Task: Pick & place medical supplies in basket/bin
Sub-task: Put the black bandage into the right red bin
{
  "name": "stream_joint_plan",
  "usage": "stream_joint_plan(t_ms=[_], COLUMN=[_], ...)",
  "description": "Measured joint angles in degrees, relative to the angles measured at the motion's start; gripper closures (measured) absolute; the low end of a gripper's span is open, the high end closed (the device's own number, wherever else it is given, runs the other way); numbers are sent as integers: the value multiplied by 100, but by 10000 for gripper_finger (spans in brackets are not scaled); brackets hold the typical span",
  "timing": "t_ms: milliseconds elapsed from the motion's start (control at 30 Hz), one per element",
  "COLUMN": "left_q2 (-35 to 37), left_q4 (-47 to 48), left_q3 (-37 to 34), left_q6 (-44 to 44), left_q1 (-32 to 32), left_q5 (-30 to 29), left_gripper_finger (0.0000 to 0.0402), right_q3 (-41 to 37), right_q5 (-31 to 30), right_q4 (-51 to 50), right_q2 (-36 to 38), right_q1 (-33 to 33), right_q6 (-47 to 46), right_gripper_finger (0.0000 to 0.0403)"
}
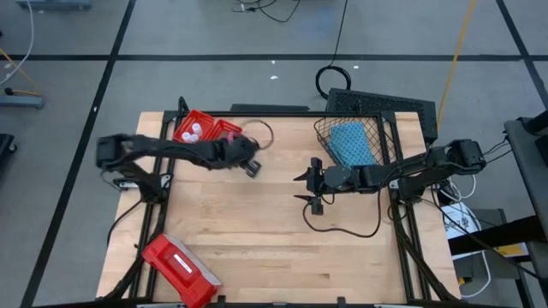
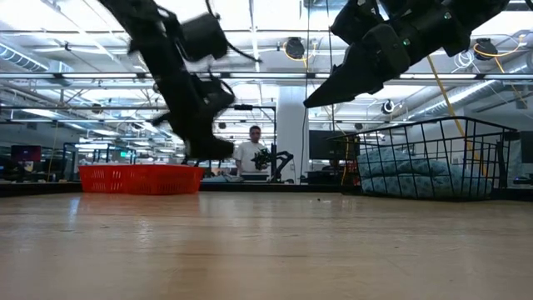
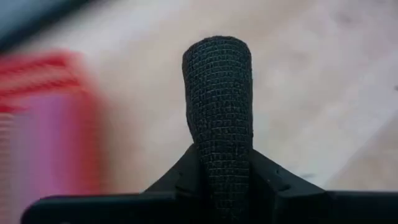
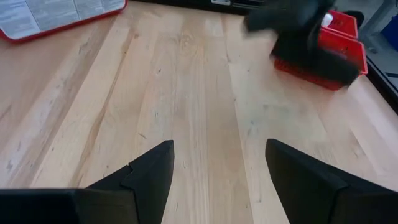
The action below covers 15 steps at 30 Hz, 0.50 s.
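Left wrist view shows the left gripper (image 3: 219, 180) pinching a black roll (image 3: 219, 106), held above the table (image 1: 257, 231) just beside the red bin (image 1: 205, 130). The right gripper (image 1: 312, 186) hovers mid-table near the basket (image 1: 390, 128), jaws spread wide and empty; the blue pad (image 1: 353, 143) lies in the basket.

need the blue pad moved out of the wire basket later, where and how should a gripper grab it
Grip the blue pad at its upper folded edge, coming straight down through the open top of the wire basket. The mesh walls enclose it on every side, so a sideways approach looks blocked. It is soft cloth, so pinching a fold should hold better than spanning its width. The open right gripper hovers closest, just beside the basket.
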<state>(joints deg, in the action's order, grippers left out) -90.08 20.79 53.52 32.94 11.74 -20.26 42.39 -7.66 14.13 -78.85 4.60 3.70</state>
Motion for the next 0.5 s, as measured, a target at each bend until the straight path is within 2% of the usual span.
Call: stream_joint_plan(t_ms=[233, 400, 500], left_q2=[1510, 1747, 1640], left_q4=[1589, 2290, 2243], left_q3=[7, 7, -87], left_q6=[58, -30, -374], left_q1=[420, 983, 1319], left_q5=[-1284, -1262, -891], left_gripper_finger=[329, 322, 329], right_q3=[0, 0, 0], right_q5=[0, 0, 0], right_q4=[-26, -26, -26], right_q2=[0, 0, 0], right_q1=[0, 2, 0], right_q6=[4, 14, 22], right_gripper_finger=[161, 161, 161])
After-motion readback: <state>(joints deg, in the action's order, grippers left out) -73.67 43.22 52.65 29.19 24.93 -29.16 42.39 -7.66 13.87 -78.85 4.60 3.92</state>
